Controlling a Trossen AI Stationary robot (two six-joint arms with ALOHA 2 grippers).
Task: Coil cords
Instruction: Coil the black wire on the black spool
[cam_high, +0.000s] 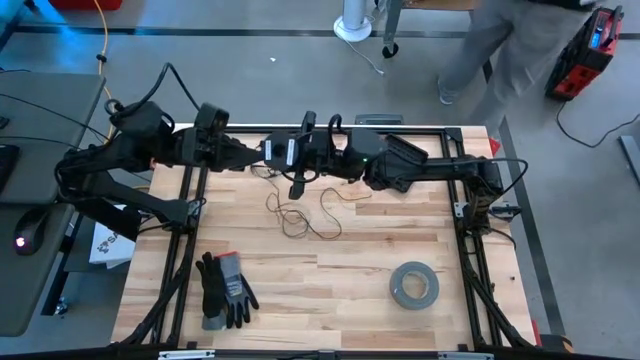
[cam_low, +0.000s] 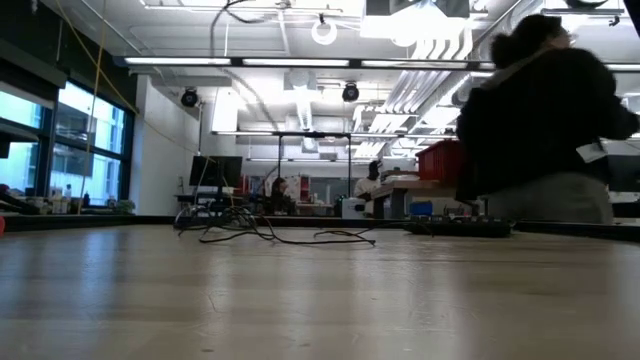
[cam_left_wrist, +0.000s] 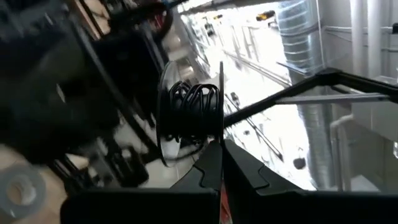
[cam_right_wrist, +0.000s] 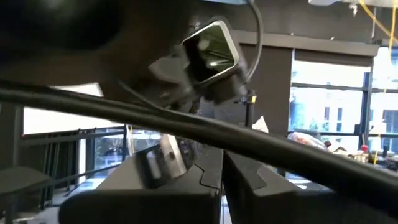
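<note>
Both dark arms reach in from the sides and meet over the far middle of the pale wooden plank surface (cam_high: 330, 290). The left hand (cam_left_wrist: 221, 146) has its two fingers pressed tight together, and in the left wrist view their tips sit right at the rim of the small round black spool (cam_left_wrist: 189, 115), which carries several turns of thin dark cord between its flanges; whether the fingers pinch the flange or only touch it cannot be told. The right hand (cam_right_wrist: 222, 155) is likewise fully closed, with nothing visibly between its fingers. In the high view the two hands are just beside each other, hovering above the surface.

The rest of the long, very thin dark cord (cam_high: 300, 215) lies loose on the wood below them in irregular loops, its upper end rising toward the hands. In the low view it shows as a tangle (cam_low: 270, 232).

Nearer the front edge lie a pair of black-and-grey work gloves (cam_high: 225, 290) and a grey tape roll (cam_high: 413, 285), well apart from each other. A person (cam_low: 545, 120) stands beyond the surface.
</note>
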